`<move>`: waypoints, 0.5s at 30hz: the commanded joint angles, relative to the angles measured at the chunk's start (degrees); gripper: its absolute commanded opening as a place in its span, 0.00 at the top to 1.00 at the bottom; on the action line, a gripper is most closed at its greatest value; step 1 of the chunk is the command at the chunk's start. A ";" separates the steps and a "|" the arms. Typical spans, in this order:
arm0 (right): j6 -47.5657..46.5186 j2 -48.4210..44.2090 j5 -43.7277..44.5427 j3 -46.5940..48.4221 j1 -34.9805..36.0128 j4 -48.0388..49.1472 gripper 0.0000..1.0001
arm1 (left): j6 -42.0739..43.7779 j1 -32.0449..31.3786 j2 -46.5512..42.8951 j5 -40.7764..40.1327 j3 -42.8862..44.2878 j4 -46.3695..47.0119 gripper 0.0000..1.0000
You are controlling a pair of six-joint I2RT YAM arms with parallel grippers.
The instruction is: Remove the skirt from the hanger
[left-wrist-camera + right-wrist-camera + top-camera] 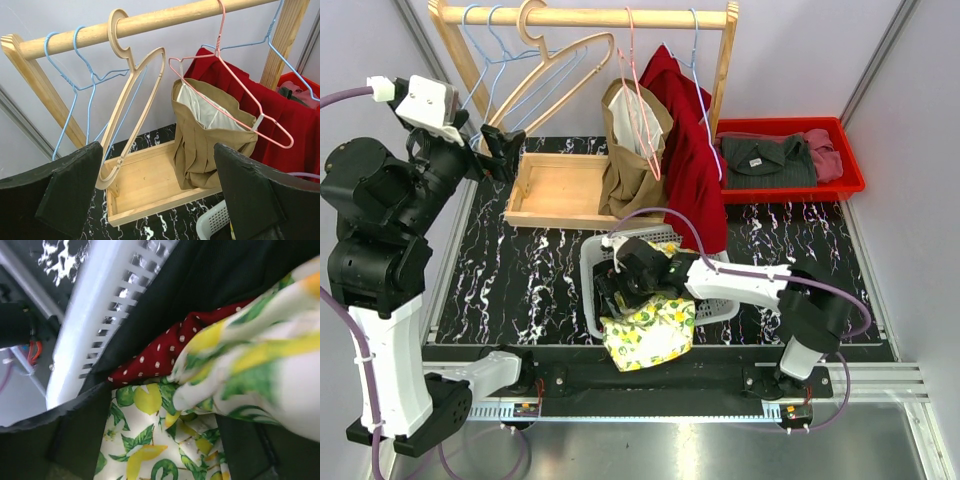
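One wooden rack: ahead of and above my left gripper, whose jaws are spread wide and hold nothing.
One white basket: its wall lies just left of my right gripper. Jaws are parted, with lemon-print cloth lying loose between and beneath them.
One tan skirt: ahead of the left jaws, slightly right, hanging by its waistband.
One pink wire hanger: carries that skirt.
Handling, my judgement: light, soft, limp, likely to slump once freed. Best hold is the thick waistband beside the hanger arm, not the pale lining.
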 commanded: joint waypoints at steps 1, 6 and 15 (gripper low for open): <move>-9.11 -7.74 19.94 9.10 1.69 -12.01 0.08 | 0.22 -0.19 0.26 1.51 -0.70 2.95 0.01; -13.25 -19.69 22.36 11.06 1.69 -15.27 0.09 | 0.75 -0.19 -0.80 1.24 -1.93 2.95 0.01; -14.31 -30.78 7.34 5.27 2.13 -22.56 0.07 | 1.45 -0.19 -1.06 0.63 -2.37 3.04 0.01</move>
